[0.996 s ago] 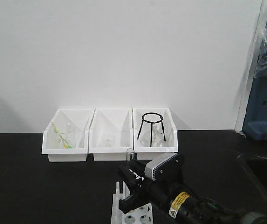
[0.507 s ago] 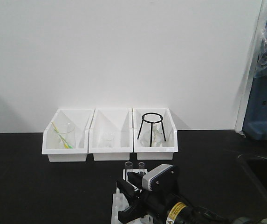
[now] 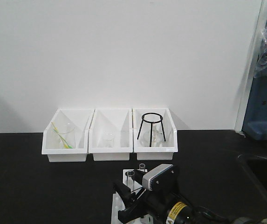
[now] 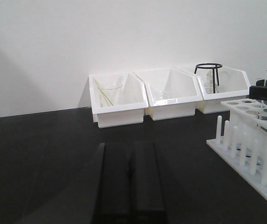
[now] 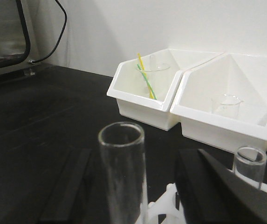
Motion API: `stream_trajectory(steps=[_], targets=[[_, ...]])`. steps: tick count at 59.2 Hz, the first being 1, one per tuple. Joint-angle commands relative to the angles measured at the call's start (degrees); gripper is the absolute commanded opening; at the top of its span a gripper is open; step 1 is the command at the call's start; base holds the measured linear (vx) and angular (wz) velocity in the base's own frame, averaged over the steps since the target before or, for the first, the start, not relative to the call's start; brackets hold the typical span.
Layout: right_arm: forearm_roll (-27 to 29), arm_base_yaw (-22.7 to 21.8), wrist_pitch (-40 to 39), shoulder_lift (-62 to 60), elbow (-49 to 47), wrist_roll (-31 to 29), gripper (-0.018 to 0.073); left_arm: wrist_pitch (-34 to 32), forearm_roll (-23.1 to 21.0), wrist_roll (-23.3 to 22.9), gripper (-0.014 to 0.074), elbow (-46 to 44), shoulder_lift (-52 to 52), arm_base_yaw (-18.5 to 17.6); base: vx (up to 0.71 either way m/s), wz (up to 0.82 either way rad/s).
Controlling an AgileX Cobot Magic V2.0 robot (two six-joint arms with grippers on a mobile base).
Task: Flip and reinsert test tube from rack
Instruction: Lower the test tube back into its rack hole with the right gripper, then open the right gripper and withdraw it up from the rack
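Observation:
In the right wrist view a clear test tube [image 5: 122, 172] stands upright, open rim up, between the two fingers of my right gripper [image 5: 135, 154]. The jaws are spread wide, with a gap on each side of the glass. Only a scrap of the white rack [image 5: 163, 205] shows below it. A second test tube [image 5: 249, 165] stands further right. In the front view both tubes [image 3: 130, 175] [image 3: 142, 165] rise from the rack [image 3: 117, 207], just ahead of the right gripper [image 3: 126, 186]. My left gripper [image 4: 129, 147] hovers shut and empty over the black table, left of the rack [image 4: 249, 140].
Three white bins [image 3: 67, 140] [image 3: 110, 140] [image 3: 170, 140] line the back wall. They hold a beaker with yellow and green sticks [image 3: 64, 135], a small beaker [image 3: 107, 138] and a black tripod stand [image 3: 152, 123]. A blue cabinet [image 3: 263, 112] stands at the far right.
My right gripper has come down with the test tube, set it lower into the rack beside the other tube, and spread its jaws off the glass.

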Motion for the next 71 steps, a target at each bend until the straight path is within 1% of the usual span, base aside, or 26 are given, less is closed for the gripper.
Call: stream_trajectory(steps=[1,4,6,8,11,13,14,16,17,18,23,31,35,45,53,65,69,71], targets=[[0.46,-0.14,-3.93,-5.90,-1.40,0.14,0.0521,-4.65,0.00,-0.13,-0.0006,-0.34,-0.46,-0.01,0.00,0.00],[0.46,-0.14,-2.46,-8.05,-1.40,1.33,0.0503,-4.65,0.00,-0.13,-0.0006,-0.34,-0.46,-0.01,0.00,0.00],[0.46,-0.14,-0.88,-9.49,-1.40,3.04,0.0473,-4.65,0.00,-0.13,-0.0006,-0.34,-0.46,-0.01,0.00,-0.01],[0.40,-0.14,1.14,-11.46,-1.40,5.03,0.0426,-4.65,0.00,-0.13,-0.0006,-0.34,-0.46,-0.01,0.00,0.00],[0.15,-0.14,4.55,-14.53,-1.27,7.89,0.0327,-4.65,0.00,-0.13,-0.0006,-0.34,-0.46,-0.01,0.00,0.00],[0.05,-0.14,6.58,-16.97,-0.77,9.79,0.0237,-4.65,0.00,-0.13,-0.0006,-0.34,-0.46,-0.01,0.00,0.00],[0.01,-0.14,7.69,-18.51,-0.24,10.67,0.0176,-4.65,0.00,-0.13,-0.0006,-0.34,-0.46,-0.01,0.00,0.00],[0.01,-0.14,8.76,-21.17,0.63,11.62,0.0092,-4.65,0.00,-0.13,-0.0006,-0.34,-0.46,-0.01,0.00,0.00],[0.01,-0.14,9.39,-22.25,1.47,12.16,0.0028,-4.65,0.00,-0.13,-0.0006,-0.34,-0.46,-0.01,0.00,0.00],[0.01,-0.14,9.74,-23.92,2.09,12.37,-0.0013,-4.65,0.00,-0.13,-0.0006,-0.34,-0.46,-0.01,0.00,0.00],[0.01,-0.14,10.40,-30.55,7.25,13.26,-0.0016,-4.65,0.00,-0.13,-0.0006,-0.34,-0.46,-0.01,0.00,0.00],[0.40,-0.14,10.48,-42.01,19.82,13.62,-0.0012,-4.65,0.00,-0.13,-0.0006,-0.34,-0.46,-0.01,0.00,0.00],[0.85,-0.14,10.62,-47.72,26.22,12.67,-0.0011,-4.65,0.00,-0.13,-0.0006,-0.34,-0.46,-0.01,0.00,0.00],[0.71,-0.14,9.80,-57.30,36.03,11.89,-0.0011,-4.65,0.00,-0.13,-0.0006,-0.34,-0.46,-0.01,0.00,0.00],[0.66,-0.14,9.31,-61.74,42.07,11.89,-0.0011,-4.65,0.00,-0.13,-0.0006,-0.34,-0.46,-0.01,0.00,0.00],[0.86,-0.14,9.47,-62.30,48.42,11.89,-0.0011,-4.65,0.00,-0.13,-0.0006,-0.34,-0.46,-0.01,0.00,0.00],[2.09,-0.14,9.34,-63.17,50.00,11.76,-0.0011,-4.65,0.00,-0.13,-0.0006,-0.34,-0.46,-0.01,0.00,0.00],[3.88,-0.14,9.95,-64.63,50.84,10.94,-0.0011,-4.65,0.00,-0.13,-0.0006,-0.34,-0.46,-0.01,0.00,0.00]])
